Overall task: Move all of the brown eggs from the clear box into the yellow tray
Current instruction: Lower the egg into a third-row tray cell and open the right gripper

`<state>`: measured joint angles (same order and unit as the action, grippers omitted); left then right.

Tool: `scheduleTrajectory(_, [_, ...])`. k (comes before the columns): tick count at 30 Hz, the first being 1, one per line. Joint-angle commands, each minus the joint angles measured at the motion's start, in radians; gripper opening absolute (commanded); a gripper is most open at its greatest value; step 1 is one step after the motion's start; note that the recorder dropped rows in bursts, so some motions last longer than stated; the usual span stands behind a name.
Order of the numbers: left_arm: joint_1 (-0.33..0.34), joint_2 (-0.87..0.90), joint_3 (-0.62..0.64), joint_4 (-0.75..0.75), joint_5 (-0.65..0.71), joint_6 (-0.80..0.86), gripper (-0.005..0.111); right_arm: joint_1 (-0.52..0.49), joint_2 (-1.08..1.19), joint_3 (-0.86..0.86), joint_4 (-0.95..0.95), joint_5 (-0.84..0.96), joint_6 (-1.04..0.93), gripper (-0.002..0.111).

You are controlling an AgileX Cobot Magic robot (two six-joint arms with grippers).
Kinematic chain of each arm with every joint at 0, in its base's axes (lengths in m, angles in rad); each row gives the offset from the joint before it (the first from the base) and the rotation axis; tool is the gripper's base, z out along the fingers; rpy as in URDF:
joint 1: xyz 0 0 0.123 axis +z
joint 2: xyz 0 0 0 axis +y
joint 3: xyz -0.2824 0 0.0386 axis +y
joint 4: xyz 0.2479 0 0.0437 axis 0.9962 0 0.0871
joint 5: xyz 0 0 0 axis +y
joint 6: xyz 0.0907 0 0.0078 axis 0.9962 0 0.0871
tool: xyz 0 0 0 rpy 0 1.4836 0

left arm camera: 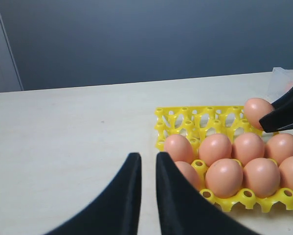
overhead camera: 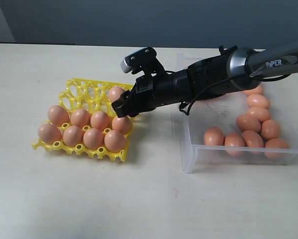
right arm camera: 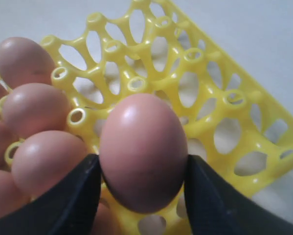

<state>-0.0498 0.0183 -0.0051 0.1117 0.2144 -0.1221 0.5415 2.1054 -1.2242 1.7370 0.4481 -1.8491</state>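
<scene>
My right gripper reaches across to the yellow tray and is shut on a brown egg. In the right wrist view both fingers press the sides of that egg, which hangs upright just over an empty cup in the tray. Several brown eggs fill the tray's two nearest rows. Several more lie in the clear box on the right. My left gripper is shut on nothing, well above the table beside the tray's corner; the exterior view does not show it.
The tray's far rows are empty cups. The right arm stretches over the clear box's left wall. Bare table lies in front of the tray and box. A dark wall stands behind the table.
</scene>
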Motion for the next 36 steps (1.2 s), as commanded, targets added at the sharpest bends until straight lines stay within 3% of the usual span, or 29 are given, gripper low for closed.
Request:
scheduleTrajectory(1, [-0.002, 0.006, 0.005, 0.002, -0.006, -0.001, 0.012, -0.007, -0.001, 0.002, 0.007, -0.021, 0.011, -0.001])
scheduleTrajectory(4, [-0.002, 0.006, 0.005, 0.002, -0.006, -0.001, 0.012, -0.007, -0.001, 0.002, 0.007, -0.018, 0.014, 0.007])
scheduleTrajectory(9, [-0.002, 0.006, 0.005, 0.002, -0.006, -0.001, 0.012, -0.007, -0.001, 0.002, 0.007, -0.010, 0.014, 0.041])
scheduleTrajectory(11, [-0.002, 0.006, 0.005, 0.002, -0.006, -0.001, 0.012, -0.007, -0.001, 0.002, 0.007, -0.010, 0.014, 0.046])
scheduleTrajectory(32, [-0.002, 0.006, 0.005, 0.002, -0.006, -0.001, 0.012, -0.005, -0.001, 0.002, -0.002, -0.015, 0.014, 0.047])
scheduleTrajectory(36, [-0.002, 0.006, 0.005, 0.002, -0.006, -0.001, 0.012, -0.005, -0.001, 0.002, -0.002, -0.038, 0.022, 0.060])
